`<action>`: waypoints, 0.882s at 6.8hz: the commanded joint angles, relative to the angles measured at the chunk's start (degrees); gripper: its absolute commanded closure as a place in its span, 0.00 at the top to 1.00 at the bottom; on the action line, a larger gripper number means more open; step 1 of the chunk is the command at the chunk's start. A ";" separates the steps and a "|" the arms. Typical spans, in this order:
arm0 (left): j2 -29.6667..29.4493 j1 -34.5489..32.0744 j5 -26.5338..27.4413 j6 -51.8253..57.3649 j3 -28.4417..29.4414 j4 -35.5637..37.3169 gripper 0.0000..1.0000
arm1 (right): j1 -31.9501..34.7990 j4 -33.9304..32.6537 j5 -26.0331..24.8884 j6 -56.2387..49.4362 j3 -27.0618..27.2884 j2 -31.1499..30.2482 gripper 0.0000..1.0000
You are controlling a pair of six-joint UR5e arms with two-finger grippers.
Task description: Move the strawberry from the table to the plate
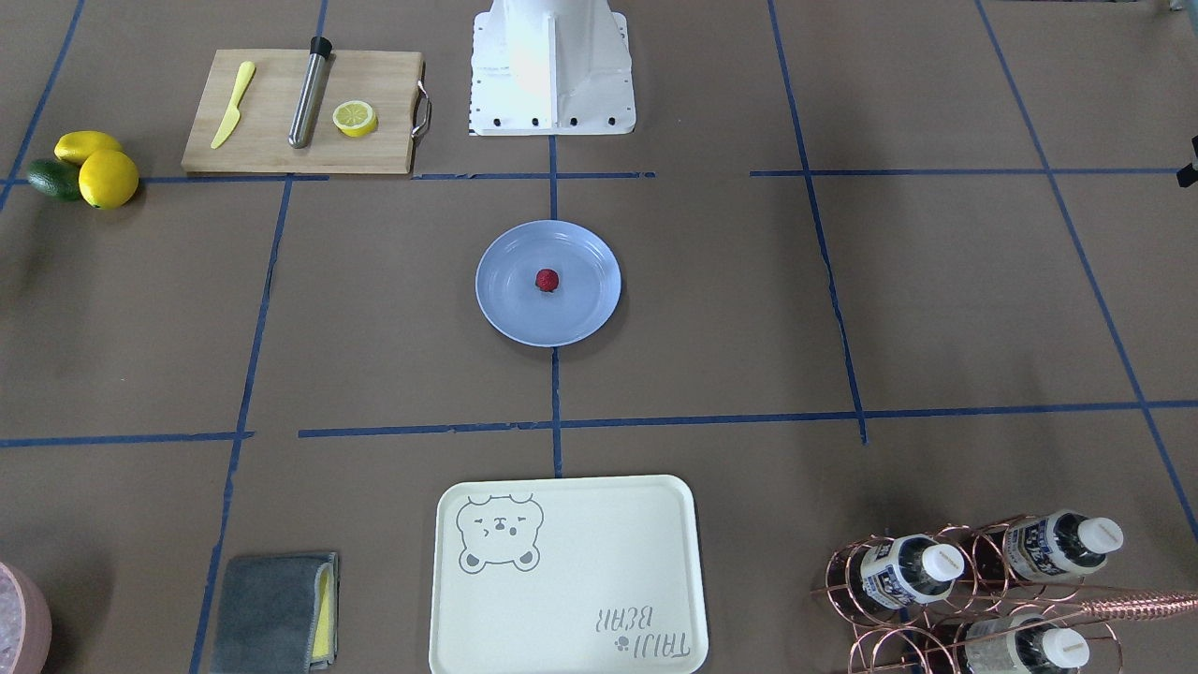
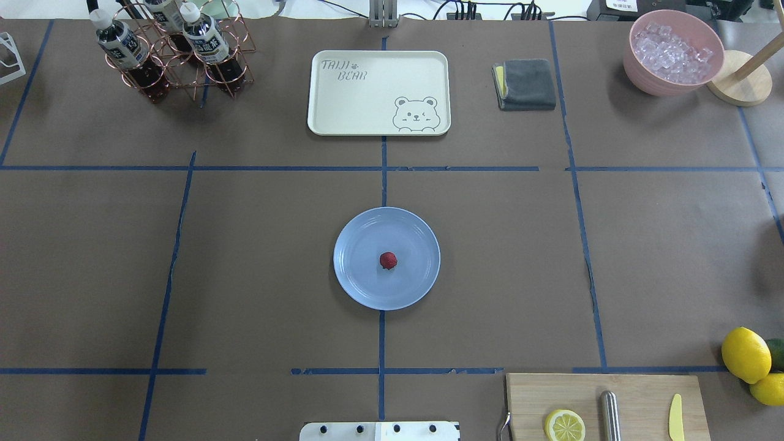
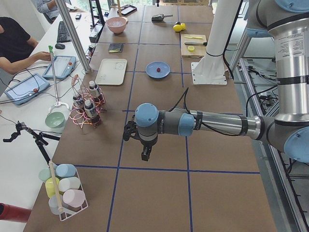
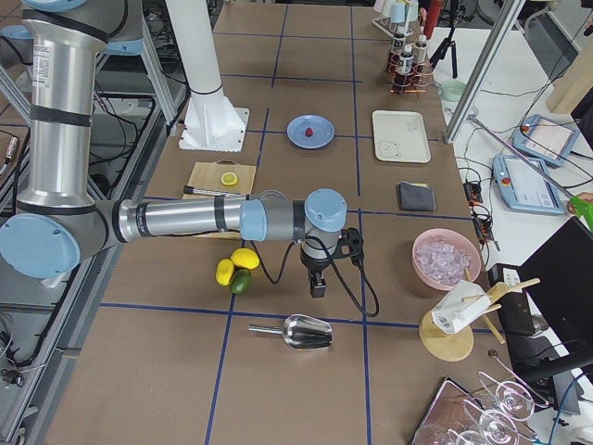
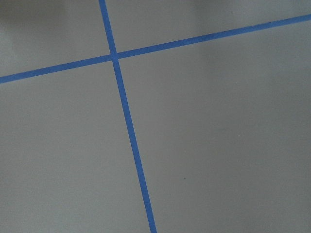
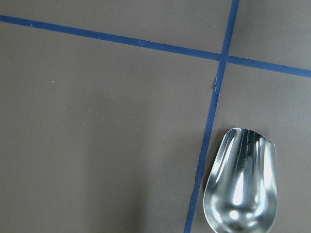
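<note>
Front: the strawberry (image 1: pixel 547 280) sits mid-plate (image 1: pixel 505 314) on the brown, blue-taped table (image 1: pixel 842 300); left side: the left hand (image 3: pixel 145 155) hangs over bare table, a person (image 3: pixel 12 41) seated beyond; right side: the right hand (image 4: pixel 318 287) hangs near a scoop (image 4: pixel 306 331); whether either hand is released or clenched, I cannot tell.

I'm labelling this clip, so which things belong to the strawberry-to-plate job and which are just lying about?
Job: strawberry, plate, table.
Lying about: cutting board, lemons, avocado, bear tray, bottles, cloth, ice bowl, scoop.

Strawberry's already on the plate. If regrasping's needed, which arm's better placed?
Left, marginally: the left gripper and right gripper hang far from the plate, but lemons and cutting board crowd the right side.
</note>
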 commanded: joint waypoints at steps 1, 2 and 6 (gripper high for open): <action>-0.29 -0.15 0.37 -0.97 0.16 0.37 1.00 | 0.04 0.05 -0.10 -0.65 -0.02 -0.10 1.00; -0.20 -1.46 0.55 -1.06 2.43 0.46 1.00 | -0.04 -0.04 -0.54 -0.83 -0.19 -0.10 1.00; -0.02 -6.31 4.68 -0.97 1.39 2.04 1.00 | -0.04 0.14 -0.46 -1.01 -0.46 -0.71 1.00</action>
